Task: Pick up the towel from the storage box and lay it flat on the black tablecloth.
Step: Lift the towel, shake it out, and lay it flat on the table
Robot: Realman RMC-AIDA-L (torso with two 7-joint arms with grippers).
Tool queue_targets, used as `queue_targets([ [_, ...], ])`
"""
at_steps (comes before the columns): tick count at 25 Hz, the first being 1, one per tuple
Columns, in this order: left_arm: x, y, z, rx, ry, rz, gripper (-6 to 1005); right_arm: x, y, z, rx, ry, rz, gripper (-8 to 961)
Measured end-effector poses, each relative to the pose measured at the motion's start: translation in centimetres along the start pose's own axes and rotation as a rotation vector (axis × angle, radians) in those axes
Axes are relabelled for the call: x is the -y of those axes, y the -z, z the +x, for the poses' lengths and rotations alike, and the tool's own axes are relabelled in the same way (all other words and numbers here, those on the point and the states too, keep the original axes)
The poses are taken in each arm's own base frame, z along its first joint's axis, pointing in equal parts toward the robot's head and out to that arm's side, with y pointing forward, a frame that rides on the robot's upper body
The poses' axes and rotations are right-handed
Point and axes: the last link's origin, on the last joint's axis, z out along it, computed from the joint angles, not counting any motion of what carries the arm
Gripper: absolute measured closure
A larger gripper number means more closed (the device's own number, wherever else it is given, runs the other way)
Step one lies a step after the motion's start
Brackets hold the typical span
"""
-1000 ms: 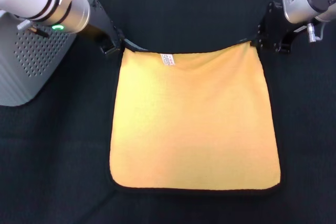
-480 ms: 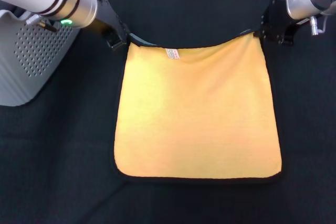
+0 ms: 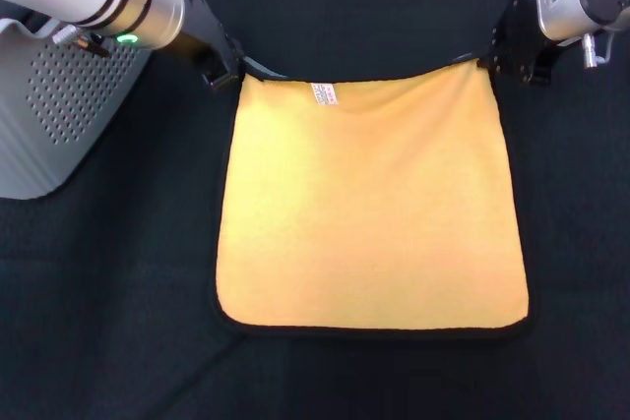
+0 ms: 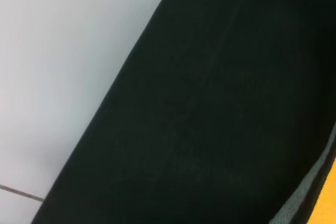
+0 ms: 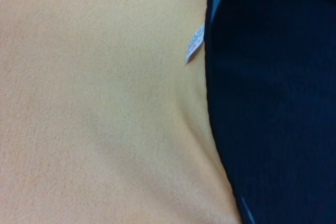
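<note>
The towel [image 3: 369, 204] lies spread yellow side up on the black tablecloth [image 3: 118, 292], with its white tag [image 3: 324, 94] near the far edge. My left gripper [image 3: 234, 74] is shut on the towel's far left corner. My right gripper [image 3: 489, 61] is shut on its far right corner. The far edge sags between them, with a sliver of grey underside showing at each corner. The right wrist view shows the yellow towel [image 5: 105, 103] and its tag [image 5: 194, 43] beside the tablecloth [image 5: 273, 103]. The left wrist view shows the tablecloth [image 4: 210, 103] and a towel corner [image 4: 328, 203].
The light grey perforated storage box [image 3: 49, 125] stands at the left edge, under my left arm. The tablecloth reaches beyond the towel on all sides. A pale surface [image 4: 63, 51] lies past the cloth's edge in the left wrist view.
Both grippers have carried the towel's far corners farther away from me and a little to the right. The far edge still sags. The near edge has slid with it.
</note>
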Motion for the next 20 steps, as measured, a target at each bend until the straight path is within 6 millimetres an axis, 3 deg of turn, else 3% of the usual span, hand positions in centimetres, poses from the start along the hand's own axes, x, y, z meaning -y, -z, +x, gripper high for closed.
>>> queue_targets([
  [20, 0.61, -0.57, -0.03, -0.014, 0.0, 0.049, 972, 0.61, 0.07, 0.33, -0.005, -0.007, 0.048, 946],
])
